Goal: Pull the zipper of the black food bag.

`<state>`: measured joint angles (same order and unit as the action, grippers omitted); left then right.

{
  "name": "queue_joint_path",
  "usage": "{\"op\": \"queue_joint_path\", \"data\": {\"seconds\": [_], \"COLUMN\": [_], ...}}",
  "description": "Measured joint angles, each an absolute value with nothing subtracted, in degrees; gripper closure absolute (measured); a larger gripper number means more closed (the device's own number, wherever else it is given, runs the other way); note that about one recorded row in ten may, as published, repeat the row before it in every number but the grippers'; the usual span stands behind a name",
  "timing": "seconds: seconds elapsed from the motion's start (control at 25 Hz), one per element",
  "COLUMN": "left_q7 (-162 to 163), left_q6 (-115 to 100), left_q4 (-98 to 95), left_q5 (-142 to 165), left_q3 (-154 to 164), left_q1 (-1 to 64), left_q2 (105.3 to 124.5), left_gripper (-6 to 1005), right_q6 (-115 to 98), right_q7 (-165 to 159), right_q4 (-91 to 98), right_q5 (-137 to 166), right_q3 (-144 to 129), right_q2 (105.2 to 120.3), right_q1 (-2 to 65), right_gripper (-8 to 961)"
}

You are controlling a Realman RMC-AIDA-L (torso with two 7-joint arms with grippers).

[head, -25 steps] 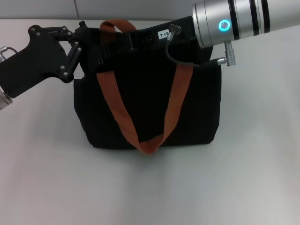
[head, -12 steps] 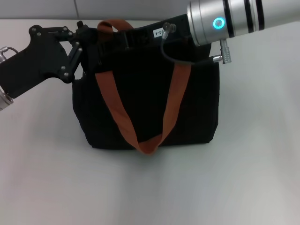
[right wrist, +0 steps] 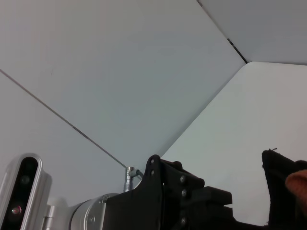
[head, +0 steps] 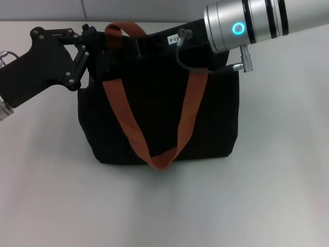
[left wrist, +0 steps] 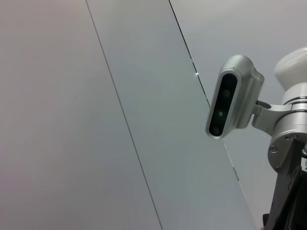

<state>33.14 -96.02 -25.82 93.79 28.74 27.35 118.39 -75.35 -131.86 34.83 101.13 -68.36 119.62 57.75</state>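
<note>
Both grippers sit at the black food bag (head: pixel 159 118)'s top edge, grips unreadable and zipper unseen, so a pull could drag the bag along the surface (head: pixel 277 170).

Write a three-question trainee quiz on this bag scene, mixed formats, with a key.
1. True or false: the bag stands upright on the table.
2. The strap draped down the bag's front is: A) blue B) rust-brown C) white.
3. Fill in: the left hand is at the bag's top ____ corner, as the head view shows it; the right arm reaches over the top from the other side.

Key: 1 true; 2 B; 3 left. The zipper cannot be seen in any view.
</note>
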Motion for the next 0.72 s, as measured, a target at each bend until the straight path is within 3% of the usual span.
{"op": "queue_joint_path", "data": {"seconds": [0.16,0.72], "left_q7": [33.1,33.1], "left_q6": [-96.2,-96.2], "left_q4": [-25.8,-25.9], "left_q5": [93.8,93.7], "left_q3": [28.8,28.7], "left_q1": [27.3,27.1], "left_q2": [118.39,118.37], "left_gripper": [900,894], "right_q6": [-75.3,-74.0], "right_q7": [-131.9,-132.1], "right_q4": [34.8,35.0], "right_q5": [101.1,99.9], "right_q3": [-68.2,-70.0], "right_q2": [119.62,119.55], "right_q1": [57.7,58.1], "right_gripper": [714,713]}}
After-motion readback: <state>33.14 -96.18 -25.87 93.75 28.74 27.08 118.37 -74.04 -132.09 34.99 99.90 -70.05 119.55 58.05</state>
